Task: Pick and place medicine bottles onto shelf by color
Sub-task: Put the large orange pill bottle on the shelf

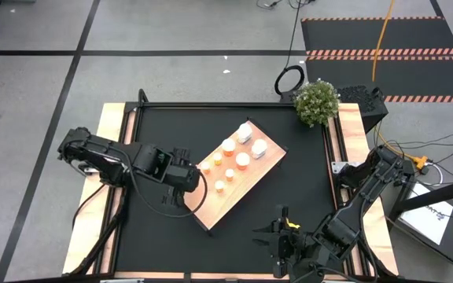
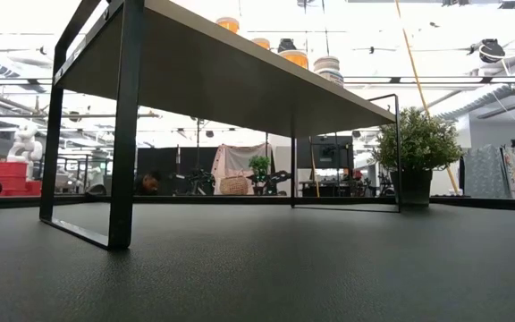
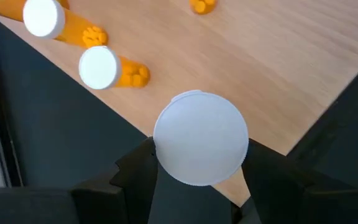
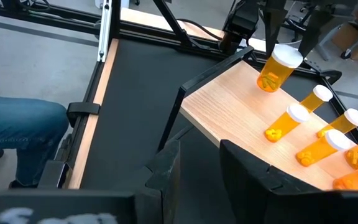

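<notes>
The shelf is a pale wooden board on dark legs, set askew on the black mat; the low view sees its underside. White bottles stand toward its far end and orange white-capped bottles toward its near left. My left gripper hovers over the shelf's left corner, shut on an orange bottle with a white cap. My right gripper waits open near the table's front edge, right of the shelf, with nothing between its fingers. My left gripper pinches the orange bottle at its white cap between its two fingers, which come from above and point down. The bottle hangs slightly tilted below them, over the shelf's corner. Whether its bottom touches the board cannot be told.
A potted plant stands at the table's far right corner. Two orange bottles stand on the shelf close to the held one. A person's leg in jeans shows beyond the table's front edge. Bare black mat lies left of the shelf.
</notes>
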Motion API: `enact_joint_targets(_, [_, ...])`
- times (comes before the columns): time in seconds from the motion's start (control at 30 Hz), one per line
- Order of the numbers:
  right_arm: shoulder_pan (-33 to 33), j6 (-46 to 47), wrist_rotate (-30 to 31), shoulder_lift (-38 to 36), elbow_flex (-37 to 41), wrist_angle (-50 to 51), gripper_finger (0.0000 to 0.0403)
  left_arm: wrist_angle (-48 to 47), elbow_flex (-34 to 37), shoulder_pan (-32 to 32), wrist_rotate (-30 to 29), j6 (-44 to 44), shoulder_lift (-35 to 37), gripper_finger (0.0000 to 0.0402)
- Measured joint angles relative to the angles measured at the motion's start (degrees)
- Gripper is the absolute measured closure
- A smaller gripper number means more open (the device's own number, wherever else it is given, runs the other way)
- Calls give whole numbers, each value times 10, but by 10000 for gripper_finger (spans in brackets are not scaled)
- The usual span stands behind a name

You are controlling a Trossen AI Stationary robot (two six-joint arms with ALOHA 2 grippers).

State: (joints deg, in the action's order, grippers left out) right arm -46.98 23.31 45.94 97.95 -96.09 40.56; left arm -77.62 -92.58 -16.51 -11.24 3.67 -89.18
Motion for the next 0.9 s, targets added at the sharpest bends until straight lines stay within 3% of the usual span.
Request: enact_joint_targets(0.9, [0, -2, 0, 0, 0, 0, 297, 38, 56, -3, 5, 10, 20, 184])
